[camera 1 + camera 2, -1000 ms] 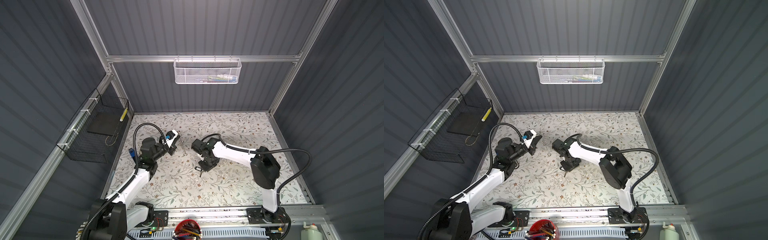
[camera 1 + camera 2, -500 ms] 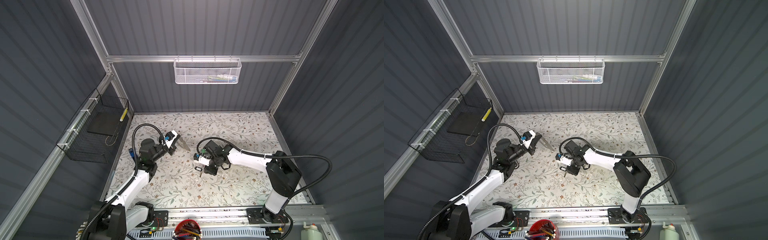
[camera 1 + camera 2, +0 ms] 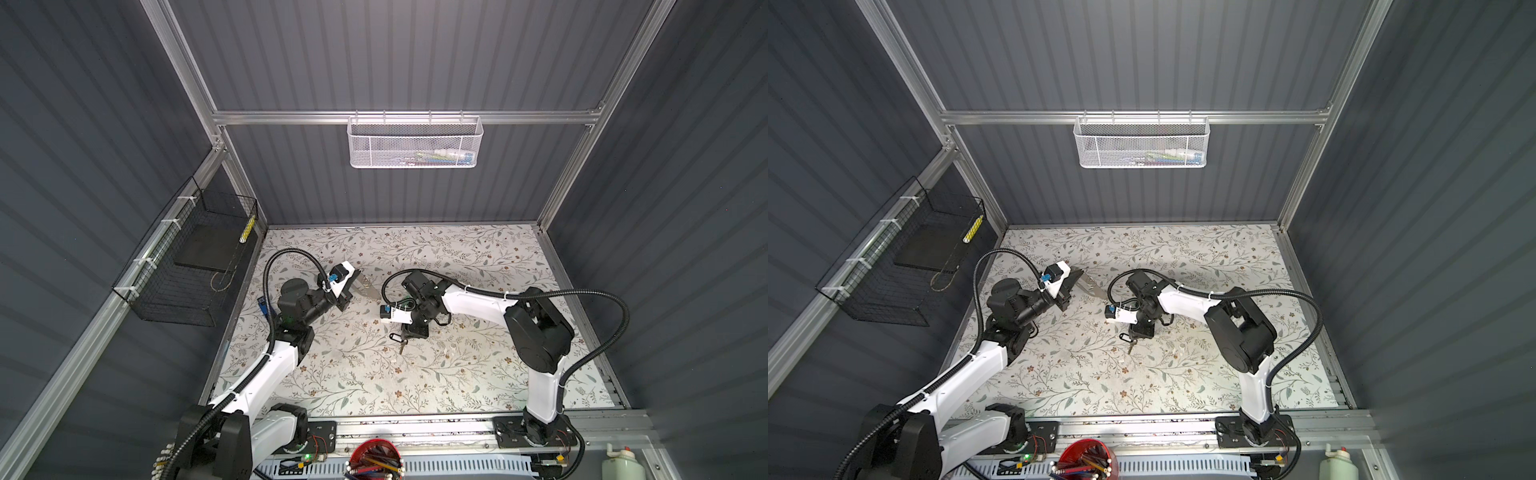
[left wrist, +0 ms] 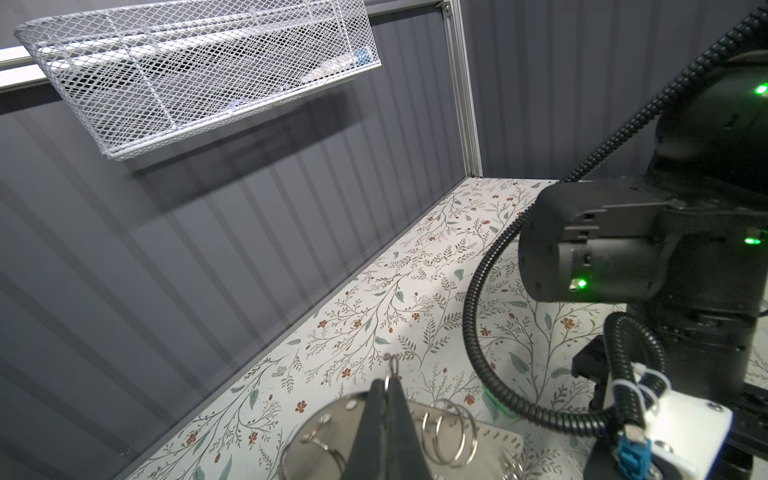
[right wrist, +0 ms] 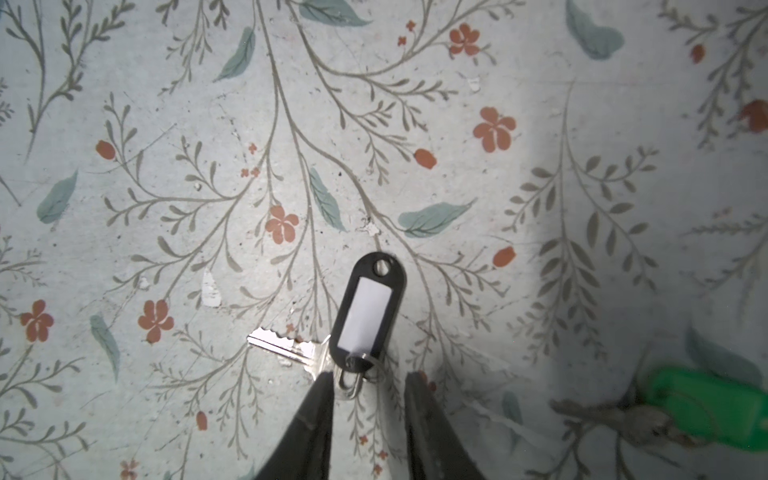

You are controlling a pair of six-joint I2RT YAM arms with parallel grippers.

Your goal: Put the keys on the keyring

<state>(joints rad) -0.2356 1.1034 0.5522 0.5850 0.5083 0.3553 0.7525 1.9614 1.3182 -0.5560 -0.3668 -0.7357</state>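
My left gripper (image 3: 353, 286) (image 4: 388, 384) is shut on the keyring (image 3: 369, 287) (image 3: 1090, 286) (image 4: 320, 428), a flat grey plate with several wire loops, and holds it above the mat at the left. A silver key with a black-rimmed clear tag (image 5: 369, 311) (image 3: 401, 341) lies flat on the mat. My right gripper (image 5: 368, 384) (image 3: 409, 332) (image 3: 1140, 330) points down over it, open. The key's small wire ring lies between the fingertips, close to one finger (image 5: 320, 415). A second key with a green tag (image 5: 702, 411) lies off to one side, blurred.
A white mesh basket (image 3: 415, 143) hangs on the back wall and a black wire basket (image 3: 195, 266) on the left wall. A red cup of pencils (image 3: 374, 457) and a white bottle (image 3: 619, 461) stand in front of the floral mat (image 3: 478, 374).
The right arm's elbow swung out to the right and partly back while its gripper stayed over the black-tagged key. The keyring plate now shows beyond the left gripper's tips.
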